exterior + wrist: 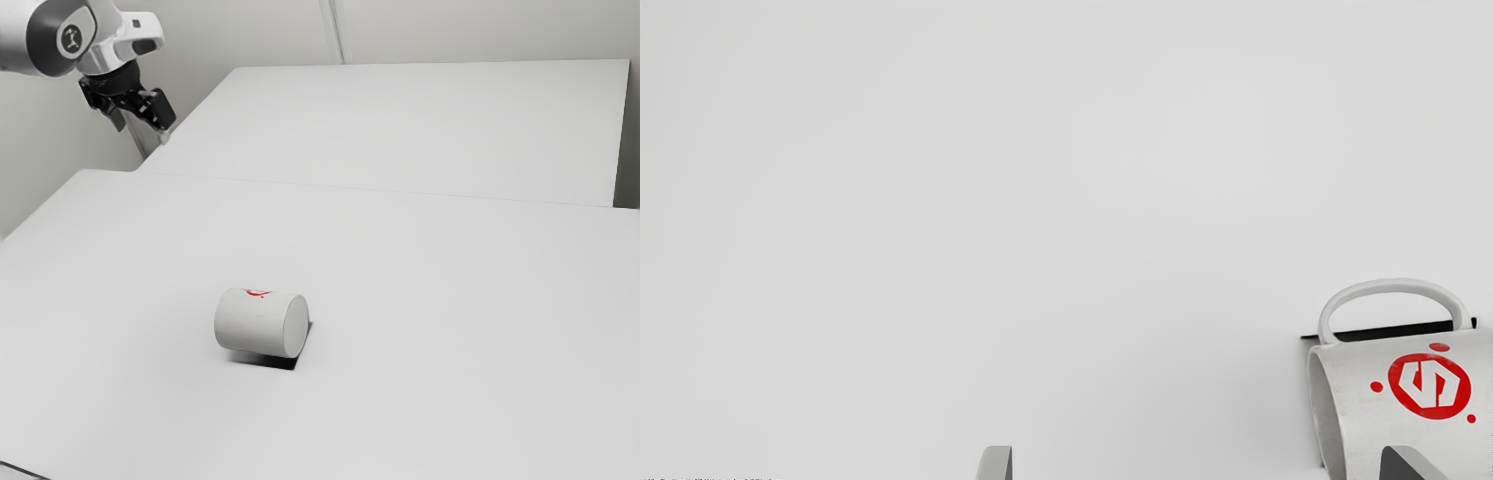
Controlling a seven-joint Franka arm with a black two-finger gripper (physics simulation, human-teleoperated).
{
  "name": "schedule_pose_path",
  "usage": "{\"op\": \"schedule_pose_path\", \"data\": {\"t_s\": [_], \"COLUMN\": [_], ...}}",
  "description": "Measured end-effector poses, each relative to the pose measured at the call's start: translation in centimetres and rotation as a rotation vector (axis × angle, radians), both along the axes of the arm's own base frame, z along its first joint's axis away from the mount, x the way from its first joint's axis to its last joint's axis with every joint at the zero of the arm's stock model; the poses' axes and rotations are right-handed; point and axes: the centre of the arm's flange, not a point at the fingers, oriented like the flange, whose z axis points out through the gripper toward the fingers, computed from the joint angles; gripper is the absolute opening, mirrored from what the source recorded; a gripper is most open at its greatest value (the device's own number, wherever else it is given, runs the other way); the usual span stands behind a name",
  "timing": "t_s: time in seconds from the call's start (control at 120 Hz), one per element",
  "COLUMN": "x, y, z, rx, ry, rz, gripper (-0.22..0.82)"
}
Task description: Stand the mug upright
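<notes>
Nearest to the exterior camera, the white mug (258, 324) is seen lying on its side on the pale table (450, 340), so upright it is not. What looks like its closed base is turned to the exterior view's right; in the wrist view its mouth (1325, 413) and its looped handle (1393, 285) are shown. If the mug is brushed on its curved flank by one finger, it could be rolled until it is checked by the handle. Farther off, the black gripper (142, 124) is held well apart from the mug, its fingers spread and nothing gripped between them. Should it be lowered off-centre, a fingertip could be landed on the wall of the mug instead of beside it. If the mug is gripped near one end, it could be swung or dropped by its own weight; if turned the wrong way, it would be stood on its mouth. If it is released while tilted, it could be toppled again. Behind, a second pale surface (430, 130) is backed by a plain wall (480, 30).
</notes>
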Motion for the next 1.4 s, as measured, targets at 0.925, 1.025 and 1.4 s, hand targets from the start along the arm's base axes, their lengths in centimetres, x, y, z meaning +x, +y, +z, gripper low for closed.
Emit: {"op": "schedule_pose_path", "data": {"t_s": [0.925, 1.025, 1.4], "x": [-0.4, -1.1, -3.2], "y": [7.2, 7.1, 5.9], "z": [-24.3, -27.4, -34.0], "rx": [-0.728, -0.814, -1.072], "ry": [0.363, 0.407, 0.48], "rz": [0.481, 0.523, 0.655], "gripper": [0.6, 0.6, 0.6]}}
